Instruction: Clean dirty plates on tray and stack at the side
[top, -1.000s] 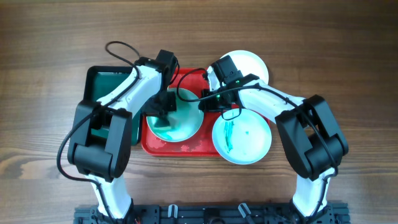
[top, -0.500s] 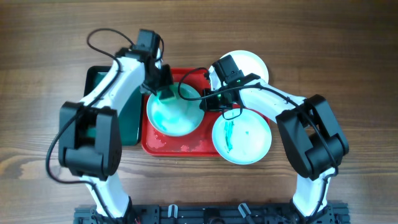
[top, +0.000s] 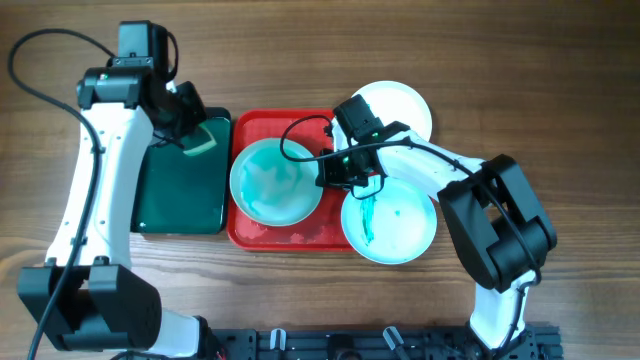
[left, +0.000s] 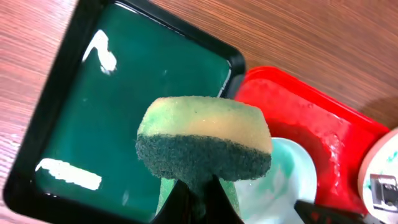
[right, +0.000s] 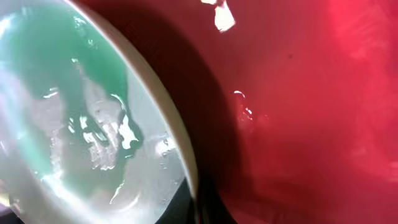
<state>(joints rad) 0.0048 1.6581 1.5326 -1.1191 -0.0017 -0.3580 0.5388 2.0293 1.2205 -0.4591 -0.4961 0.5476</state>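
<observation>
Mid-worktop, on the left half of the red tray (top: 262, 127): teal-smeared plate (top: 270, 185), wet and glossy. Pinched at its right rim by the right gripper (top: 325, 175), fingers closed on the edge, rim running down between them in the right wrist view. Just to the right, overlapping the tray's right-front corner: streaked plate (top: 392, 222), thin teal marks on white. Toward the far edge, partly behind the right arm: teal-streaked white plate (top: 402, 103). Just beside the red tray, on its left: dark green tray (top: 175, 195), wet inside. Over its far-right corner: left gripper (top: 197, 138), fingers clamped on a sponge (left: 204, 140), yellow above, dark green scouring layer below.
</observation>
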